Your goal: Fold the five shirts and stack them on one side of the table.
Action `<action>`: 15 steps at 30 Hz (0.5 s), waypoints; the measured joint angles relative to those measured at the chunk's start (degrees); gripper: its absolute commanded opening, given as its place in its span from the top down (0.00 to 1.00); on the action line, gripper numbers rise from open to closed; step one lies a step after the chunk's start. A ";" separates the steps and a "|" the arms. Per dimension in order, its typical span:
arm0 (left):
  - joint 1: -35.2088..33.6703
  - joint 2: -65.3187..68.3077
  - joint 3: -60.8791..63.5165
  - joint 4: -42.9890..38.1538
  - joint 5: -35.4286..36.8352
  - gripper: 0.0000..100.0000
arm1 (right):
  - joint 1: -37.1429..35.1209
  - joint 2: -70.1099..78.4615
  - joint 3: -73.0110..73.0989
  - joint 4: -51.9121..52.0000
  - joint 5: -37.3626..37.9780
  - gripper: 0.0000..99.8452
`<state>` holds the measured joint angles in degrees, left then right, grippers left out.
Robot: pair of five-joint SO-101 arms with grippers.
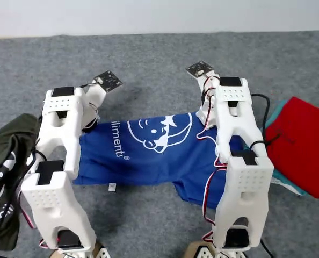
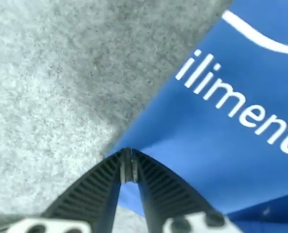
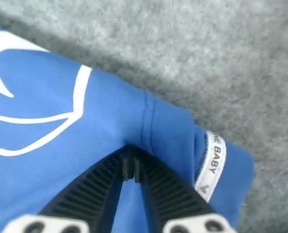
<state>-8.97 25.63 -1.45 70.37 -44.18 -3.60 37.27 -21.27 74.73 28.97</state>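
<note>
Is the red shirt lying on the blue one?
No, the red shirt rests on a teal garment, off to the side of the blue shirt.

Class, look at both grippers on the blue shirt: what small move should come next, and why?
Probably lift both pinched points slightly, together, to start the next fold. The left gripper and the right gripper are each shut on the far edge of the blue shirt, which lies folded in half lengthwise on the table.

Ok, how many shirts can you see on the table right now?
4. A blue shirt lies folded in half lengthwise in the middle; a red shirt sits folded at the right on a teal shirt; a dark shirt lies bunched at the left and may hide another.
</note>
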 measured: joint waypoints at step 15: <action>-0.44 11.43 -13.45 4.92 2.37 0.99 | 0.00 0.00 0.00 2.73 0.00 0.99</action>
<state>-9.41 37.05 -14.90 75.30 -41.80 -3.60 37.27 -21.27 77.45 28.97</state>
